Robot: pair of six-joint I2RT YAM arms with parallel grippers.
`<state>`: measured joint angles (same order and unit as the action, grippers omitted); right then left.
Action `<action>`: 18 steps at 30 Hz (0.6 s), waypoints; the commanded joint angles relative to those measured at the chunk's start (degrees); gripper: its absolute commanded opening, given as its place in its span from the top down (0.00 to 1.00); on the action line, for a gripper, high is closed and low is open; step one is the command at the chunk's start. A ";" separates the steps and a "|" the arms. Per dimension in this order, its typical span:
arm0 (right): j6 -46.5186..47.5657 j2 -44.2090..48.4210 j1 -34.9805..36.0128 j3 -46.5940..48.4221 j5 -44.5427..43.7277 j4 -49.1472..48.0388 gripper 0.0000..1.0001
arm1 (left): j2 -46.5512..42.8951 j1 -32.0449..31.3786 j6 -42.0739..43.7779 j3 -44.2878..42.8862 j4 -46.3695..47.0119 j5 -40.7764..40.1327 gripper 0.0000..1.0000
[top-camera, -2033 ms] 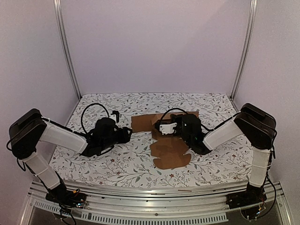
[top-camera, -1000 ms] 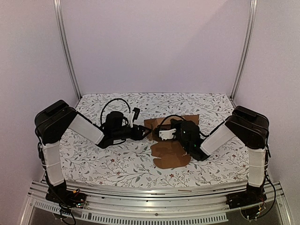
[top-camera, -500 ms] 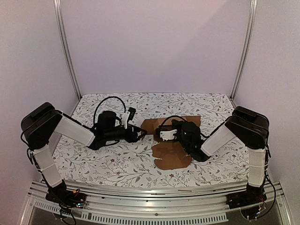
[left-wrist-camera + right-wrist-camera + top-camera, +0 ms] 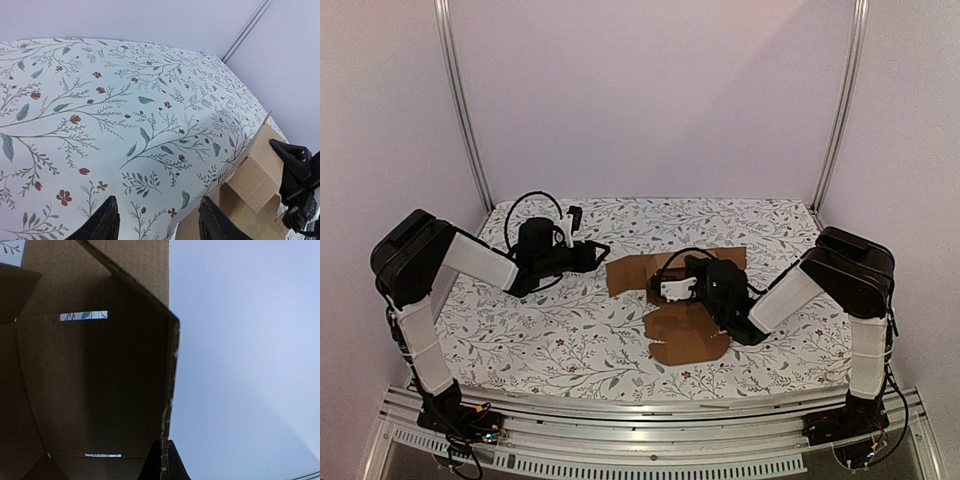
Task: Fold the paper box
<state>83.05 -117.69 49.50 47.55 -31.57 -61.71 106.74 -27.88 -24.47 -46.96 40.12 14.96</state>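
Only one paper box [image 4: 685, 335] shows, pinched by right jaws.

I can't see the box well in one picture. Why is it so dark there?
Right wrist view: the brown cardboard box sheet stands against the bright pale wall, so its near face is in shadow; light shows only through its slits. Left wrist view: evenly lit. Top view: dim, soft light.

The tabletop [image 4: 570, 330] is white, printed all over with grey-green leafy sprigs and small red flowers. Right of centre on it lies the paper box [image 4: 685, 338], a partly folded brown die-cut cardboard sheet: one scalloped flap lies flat toward the near edge, another panel reaches left, and slits show through it
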 commanded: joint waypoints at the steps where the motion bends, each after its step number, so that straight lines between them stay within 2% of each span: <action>1: 0.77 1.13 0.58 -1.59 1.01 1.65 1.00 | 5.75 1.46 -0.35 -7.52 -6.72 -0.08 0.47; 5: 0.55 1.62 0.67 -1.38 0.99 2.06 1.00 | 10.31 0.42 1.86 -12.08 -9.62 6.92 0.49; 10: 0.19 1.64 0.64 -0.80 0.84 2.74 1.00 | 12.72 -1.95 5.04 -13.19 -10.58 13.87 0.49; 18: 0.52 1.08 1.06 -0.20 -0.15 2.91 1.00 | 10.98 -4.91 8.67 -12.28 -11.07 20.60 0.50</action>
<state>83.64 -116.95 49.56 47.11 -31.20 -61.23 119.13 -30.98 -18.98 -59.53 30.92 29.98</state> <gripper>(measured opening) 0.005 0.502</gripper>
